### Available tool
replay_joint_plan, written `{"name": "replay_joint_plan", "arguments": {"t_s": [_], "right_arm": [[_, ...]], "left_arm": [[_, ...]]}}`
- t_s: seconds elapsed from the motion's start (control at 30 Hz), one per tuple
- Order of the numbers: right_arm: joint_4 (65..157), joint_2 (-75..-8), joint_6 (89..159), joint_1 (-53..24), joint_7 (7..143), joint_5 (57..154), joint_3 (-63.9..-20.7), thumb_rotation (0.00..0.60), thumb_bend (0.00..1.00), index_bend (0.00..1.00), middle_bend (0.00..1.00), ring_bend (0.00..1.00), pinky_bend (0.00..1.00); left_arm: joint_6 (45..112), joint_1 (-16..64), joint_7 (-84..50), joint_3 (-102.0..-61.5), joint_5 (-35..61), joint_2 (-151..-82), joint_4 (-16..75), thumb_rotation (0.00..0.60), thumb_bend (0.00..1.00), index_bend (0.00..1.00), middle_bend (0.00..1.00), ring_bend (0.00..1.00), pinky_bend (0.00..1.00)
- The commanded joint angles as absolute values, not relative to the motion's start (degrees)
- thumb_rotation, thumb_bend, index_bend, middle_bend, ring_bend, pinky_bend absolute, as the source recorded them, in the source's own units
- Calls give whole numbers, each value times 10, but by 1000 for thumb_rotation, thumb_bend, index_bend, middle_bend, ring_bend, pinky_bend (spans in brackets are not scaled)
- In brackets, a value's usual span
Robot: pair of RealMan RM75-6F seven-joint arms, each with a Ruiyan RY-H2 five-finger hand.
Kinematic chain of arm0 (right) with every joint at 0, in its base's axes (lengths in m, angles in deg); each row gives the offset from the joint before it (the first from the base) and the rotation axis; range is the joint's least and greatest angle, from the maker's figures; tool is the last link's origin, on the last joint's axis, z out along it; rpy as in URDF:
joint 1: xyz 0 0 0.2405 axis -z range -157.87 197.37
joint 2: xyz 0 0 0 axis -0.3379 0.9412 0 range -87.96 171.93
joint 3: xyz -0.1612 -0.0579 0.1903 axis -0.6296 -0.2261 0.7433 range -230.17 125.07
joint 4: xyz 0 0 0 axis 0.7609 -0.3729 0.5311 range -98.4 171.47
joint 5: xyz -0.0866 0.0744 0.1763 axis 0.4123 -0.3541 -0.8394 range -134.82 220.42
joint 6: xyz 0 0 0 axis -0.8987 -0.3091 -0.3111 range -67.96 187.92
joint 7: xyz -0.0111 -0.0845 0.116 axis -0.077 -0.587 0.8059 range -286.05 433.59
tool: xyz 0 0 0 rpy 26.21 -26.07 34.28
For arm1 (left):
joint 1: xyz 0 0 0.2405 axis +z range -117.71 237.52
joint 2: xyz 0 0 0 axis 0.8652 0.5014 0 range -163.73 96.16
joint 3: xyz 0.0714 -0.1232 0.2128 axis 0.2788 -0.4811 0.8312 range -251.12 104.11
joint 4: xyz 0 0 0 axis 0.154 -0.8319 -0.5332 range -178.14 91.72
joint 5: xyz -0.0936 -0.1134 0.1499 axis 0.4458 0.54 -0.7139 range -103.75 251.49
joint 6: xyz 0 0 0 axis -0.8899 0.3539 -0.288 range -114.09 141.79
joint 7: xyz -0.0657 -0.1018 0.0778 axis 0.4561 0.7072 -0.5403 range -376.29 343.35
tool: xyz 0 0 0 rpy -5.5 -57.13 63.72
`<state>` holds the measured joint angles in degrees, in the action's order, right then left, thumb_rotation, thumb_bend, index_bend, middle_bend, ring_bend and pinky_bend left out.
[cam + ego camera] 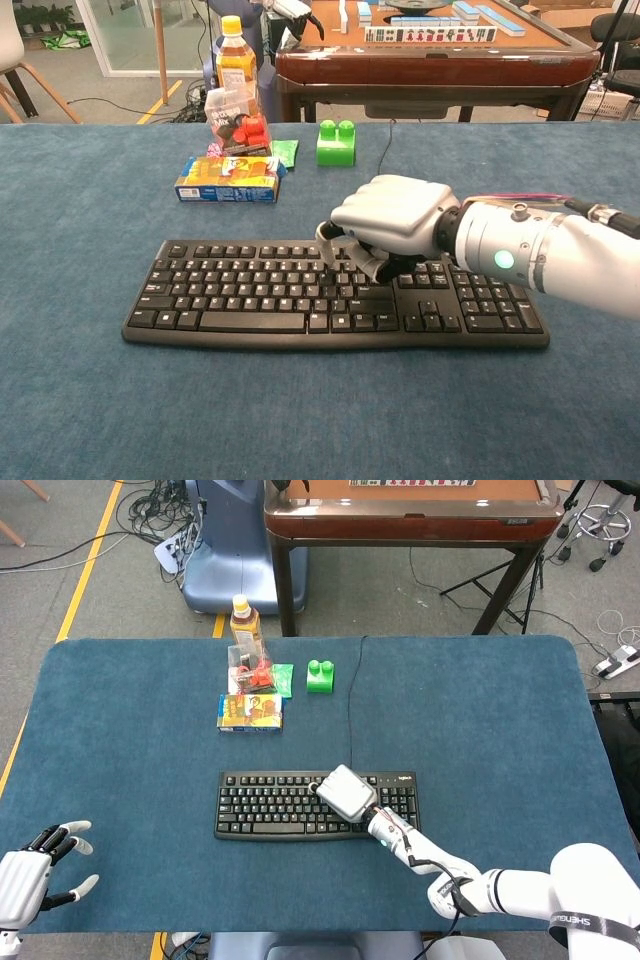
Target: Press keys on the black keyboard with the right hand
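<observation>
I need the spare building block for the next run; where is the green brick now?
In the head view, the green brick sits at the table's far edge, just right of the snack pile, beyond the black keyboard.

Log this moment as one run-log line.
right robot hand: fingers curled on black keyboard keys, right of centre | left robot hand: open, off keyboard | task: pressing

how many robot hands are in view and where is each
2. The right robot hand is over the right-centre keys of the flat black keyboard, fingers curled down onto them. The left robot hand is at the blue table's near left corner, fingers spread, holding nothing.
</observation>
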<state>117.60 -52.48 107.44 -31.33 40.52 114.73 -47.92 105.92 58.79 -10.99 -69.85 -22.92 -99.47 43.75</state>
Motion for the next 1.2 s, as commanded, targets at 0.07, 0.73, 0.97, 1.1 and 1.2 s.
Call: {"name": "replay_joint_plan", "arguments": {"t_s": [0.07, 0.73, 0.97, 1.1, 1.2], "right_arm": [[1197, -506, 1098, -306, 411, 1167, -479, 600, 1000, 376, 987, 980, 1000], [1450, -303, 1318, -145, 230, 1154, -568, 600, 963, 435, 512, 444, 640], [1460, -272, 1426, -49, 276, 1232, -614, 600, 933, 435, 454, 381, 535], [1455, -265, 1475, 0, 297, 1264, -633, 600, 921, 434, 453, 380, 534], [1450, -259, 1501, 30, 321, 1285, -642, 600, 921, 435, 453, 380, 534]], "left_arm": [[1059, 588, -110, -699, -228, -995, 437, 600, 147, 490, 294, 264, 496], [1079, 591, -118, -699, -250, -995, 445, 600, 147, 464, 296, 265, 496], [1100, 593, -122, -700, -269, -999, 443, 600, 147, 455, 301, 269, 496], [1106, 593, -125, -703, -273, -1003, 440, 600, 147, 455, 301, 270, 496], [1100, 589, -129, -706, -271, -1002, 443, 600, 147, 455, 301, 270, 496]]}}
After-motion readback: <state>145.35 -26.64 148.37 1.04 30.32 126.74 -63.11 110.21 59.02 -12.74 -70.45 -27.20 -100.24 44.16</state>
